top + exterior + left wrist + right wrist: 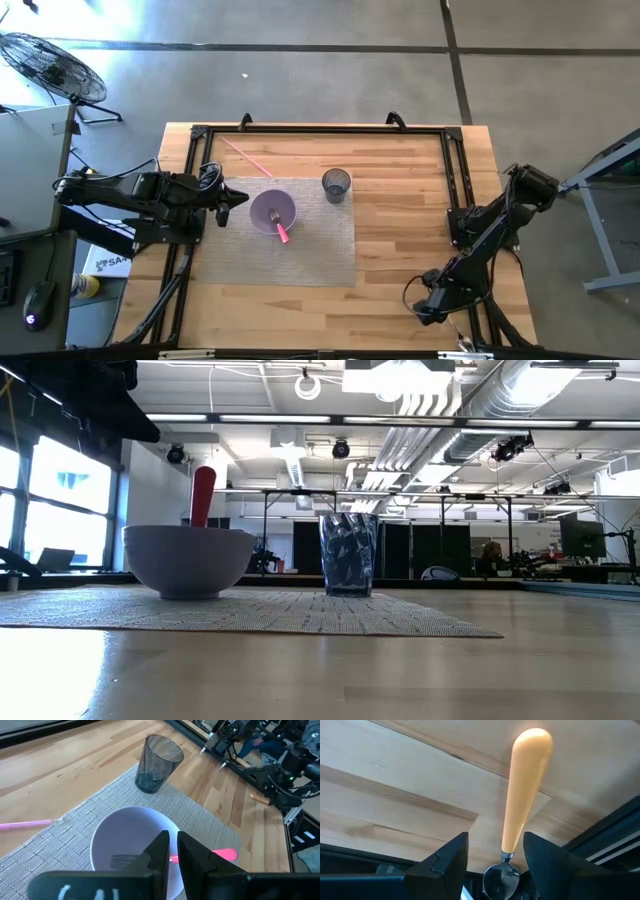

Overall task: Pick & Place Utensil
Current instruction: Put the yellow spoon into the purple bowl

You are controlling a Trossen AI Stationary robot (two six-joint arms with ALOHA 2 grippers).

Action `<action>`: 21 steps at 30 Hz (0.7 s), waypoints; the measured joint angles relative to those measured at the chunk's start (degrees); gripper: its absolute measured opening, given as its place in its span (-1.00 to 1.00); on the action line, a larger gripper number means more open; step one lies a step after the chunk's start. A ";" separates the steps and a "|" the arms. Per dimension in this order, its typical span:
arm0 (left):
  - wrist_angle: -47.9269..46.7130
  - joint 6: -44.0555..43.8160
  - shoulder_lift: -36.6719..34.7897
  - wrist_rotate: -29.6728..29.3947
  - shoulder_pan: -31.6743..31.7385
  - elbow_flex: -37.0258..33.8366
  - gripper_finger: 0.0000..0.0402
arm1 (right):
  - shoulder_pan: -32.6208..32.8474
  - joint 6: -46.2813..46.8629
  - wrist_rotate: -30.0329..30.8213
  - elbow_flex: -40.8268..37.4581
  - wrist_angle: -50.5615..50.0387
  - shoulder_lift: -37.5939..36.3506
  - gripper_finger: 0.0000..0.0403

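Spoon point(522, 795), orange-handled, lies on the table point(395, 780) between the right pincer's point(492, 851) half-open, empty fingers, handle pointing away. Left pincer point(170, 852), nearly closed and empty, hovers over the bowl point(125, 832).

The bowl point(272, 211) and the mesh cup point(337, 185) stand apart on the woven mat point(320, 255), leaving a passable gap between them. A pink straw point(245, 157) lies behind the bowl. The desk point(400, 230) right of the mat holds the spoon.

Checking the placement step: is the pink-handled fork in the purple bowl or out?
In: the pink-handled fork has its tines inside the purple bowl, handle leaning over the rim.
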 joint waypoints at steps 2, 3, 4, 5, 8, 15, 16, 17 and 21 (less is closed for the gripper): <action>0.00 0.00 0.00 0.00 0.00 0.00 -0.83 | 0.00 -0.36 -0.09 0.00 -0.31 0.00 -0.12; 0.00 0.00 0.00 0.00 0.00 0.00 -0.83 | 0.00 -0.49 -0.13 0.00 -0.35 0.00 -0.14; 0.00 0.00 0.00 0.01 -0.01 0.00 -0.83 | 0.00 -0.51 -0.16 0.00 -0.36 0.00 -0.16; 0.00 0.00 0.00 0.00 0.00 0.00 -0.83 | 0.00 -0.54 -0.20 0.00 -0.41 0.00 -0.18; 0.00 0.00 0.00 0.01 0.00 0.00 -0.83 | 0.00 -0.73 -0.08 0.02 -1.15 0.01 -0.26; -0.02 0.00 0.00 0.02 0.00 0.00 -0.83 | -1.67 -0.69 -1.51 -0.07 -2.71 0.07 -0.37; -0.02 0.00 0.00 0.02 -0.02 0.00 -0.83 | -1.94 -0.72 -1.80 -0.07 -3.21 0.07 -0.37; -0.02 0.00 0.00 0.02 0.00 0.00 -0.83 | -2.12 -0.99 -2.07 -0.07 -3.81 0.07 -0.37; -0.04 0.00 0.00 0.02 -0.01 0.00 -0.83 | -2.57 -3.38 -4.34 -0.33 -8.67 0.08 -0.37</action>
